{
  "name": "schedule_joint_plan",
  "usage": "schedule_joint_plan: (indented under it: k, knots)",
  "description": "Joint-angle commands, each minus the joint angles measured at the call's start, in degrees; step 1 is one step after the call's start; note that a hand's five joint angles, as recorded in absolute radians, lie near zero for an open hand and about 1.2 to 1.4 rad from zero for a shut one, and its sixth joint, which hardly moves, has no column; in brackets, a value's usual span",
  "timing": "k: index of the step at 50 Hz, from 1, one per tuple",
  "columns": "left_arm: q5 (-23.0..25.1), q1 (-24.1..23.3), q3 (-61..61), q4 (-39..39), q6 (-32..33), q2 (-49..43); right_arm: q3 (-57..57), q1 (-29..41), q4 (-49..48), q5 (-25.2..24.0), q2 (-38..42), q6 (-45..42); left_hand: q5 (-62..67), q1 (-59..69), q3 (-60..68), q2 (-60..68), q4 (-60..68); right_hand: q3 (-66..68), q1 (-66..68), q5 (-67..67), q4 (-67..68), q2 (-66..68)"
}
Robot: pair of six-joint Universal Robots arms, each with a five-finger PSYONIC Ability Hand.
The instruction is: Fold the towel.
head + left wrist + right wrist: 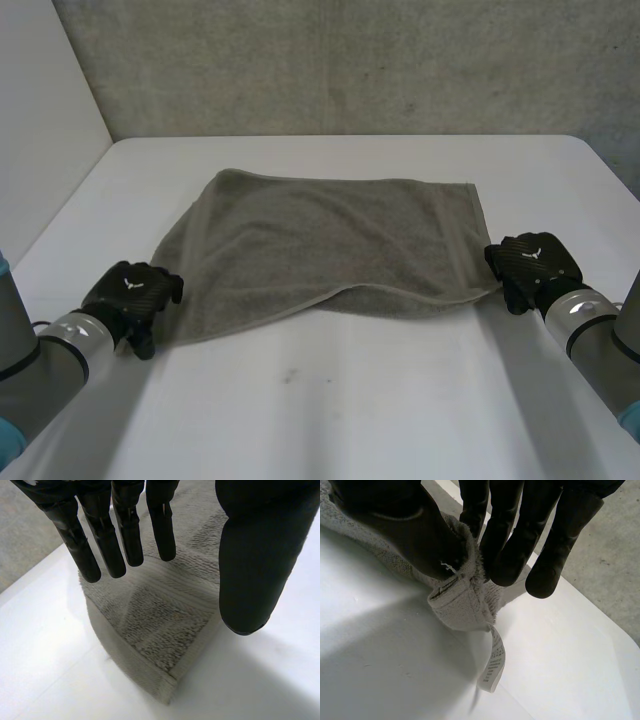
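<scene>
Lit softly and evenly from overhead in the head view: bright across the white table [330, 420], duller on the grey concrete wall [350, 60] behind. Shaded thinly, with a soft edge, beneath the raised near hem of the towel [330, 250]. Brightest in the left wrist view on the bare table beside the towel's corner, greying gently along that corner's lifted side. Almost washed to white on the table in the right wrist view, dimmer in a wide soft patch under the lifted cloth, and dark with little detail on the right hand [500, 525].
</scene>
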Motion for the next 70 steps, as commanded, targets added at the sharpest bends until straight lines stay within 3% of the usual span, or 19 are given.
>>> schedule_joint_plan:
  k: [1, 30, 40, 55, 60, 62, 70]
  knots:
    - [-0.1, 0.0, 0.4, 3.8, 0.5, -2.6, 0.0, 0.0, -0.1, -0.1, 0.2, 0.0, 4.1, 3.9, 3.9, 4.0, 4.0, 3.7, 3.9, 3.3, 3.2, 4.1]
    - [-0.2, 0.0, 5.6, 4.5, 0.6, -11.3, 0.0, 0.0, -0.2, -0.2, 0.7, -0.5, 7.2, 6.9, 7.0, 7.0, 7.0, 3.7, 3.9, 3.3, 3.2, 4.1]
    - [-0.2, -0.1, 8.6, 4.5, 0.2, -12.4, -0.1, 0.0, -0.2, -0.3, 0.8, -0.9, 26.6, 26.4, 26.5, 26.5, 26.5, 3.7, 3.9, 3.3, 3.2, 4.1]
    - [-0.3, -0.4, 11.6, 4.5, 0.1, -14.2, -0.4, 0.0, -0.2, -0.2, 1.4, -0.9, 30.9, 30.6, 30.7, 30.7, 30.7, 3.7, 3.9, 3.3, 3.2, 4.1]
    - [-0.2, -0.5, 12.2, 4.5, 0.0, -14.5, -0.5, 0.0, -0.2, -0.2, 1.5, -0.9, 38.9, 38.7, 38.8, 38.8, 38.8, 3.7, 3.9, 3.3, 3.2, 4.1]
    - [-0.2, -0.5, 12.2, 4.5, -0.1, -14.5, -0.7, 0.0, -0.2, -0.2, 1.4, -1.0, 49.0, 48.7, 48.8, 48.8, 48.8, 3.7, 3.9, 3.3, 3.2, 4.1]
    - [-0.6, -0.9, 10.8, 4.2, -0.2, -9.8, -1.5, -0.4, 0.8, 0.0, -2.0, -0.8, 49.0, 48.8, 48.8, 48.9, 48.9, 3.7, 3.9, 3.3, 3.2, 4.1]
